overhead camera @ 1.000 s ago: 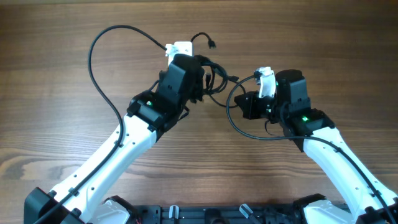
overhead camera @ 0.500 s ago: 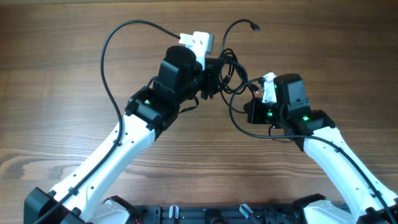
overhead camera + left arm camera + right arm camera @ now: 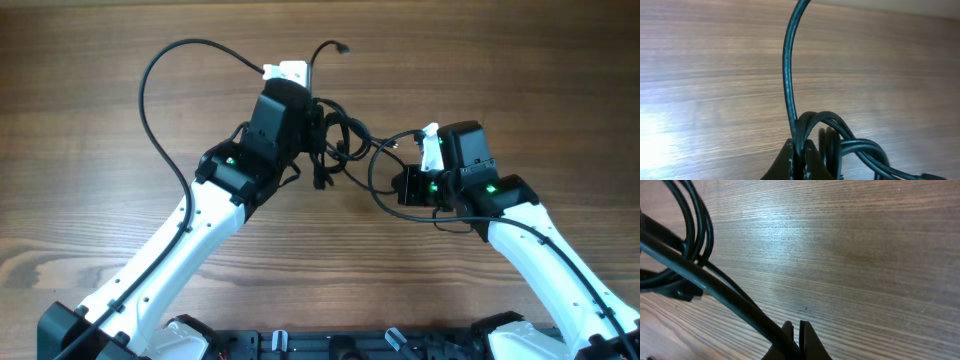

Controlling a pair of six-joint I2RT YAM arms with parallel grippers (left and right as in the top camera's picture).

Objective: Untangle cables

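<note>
So here's our setup: a bunch of thin, black, rubbery-looking cables (image 3: 335,140) on a matte wood-grain table (image 3: 80,120) with long horizontal streaks in the surface. The main clump is a tight knot of small overlapping loops. It sits just right of and below the white-tipped left gripper (image 3: 290,72), between it and the right gripper (image 3: 428,145).

From the left gripper one strand swings out to its left in a big smooth arc, then curves back and runs over the top of the white-and-black left arm (image 3: 190,240). Another short strand pokes up just right of the left gripper and ends in a small plug tip (image 3: 343,47) pointing right, away from the arms. Farther right of the left gripper, a rounder loop comes off the right gripper and curls around below it. Overall we'd say the tangle's long axis runs left to right across the table.

The overhead view gives us the layout but hides both sets of jaws. The wrist cameras fill that in. In the left wrist view the dark fingers (image 3: 782,167) are clamped tight on a glossy cord that shoots straight up from the pinch, with a couple of loops bunched right beside it. In the right wrist view the jaws are squeezed down to a sliver. A smooth cord runs diagonally from the upper left right into that pinch, and thinner strands cross behind it.
</note>
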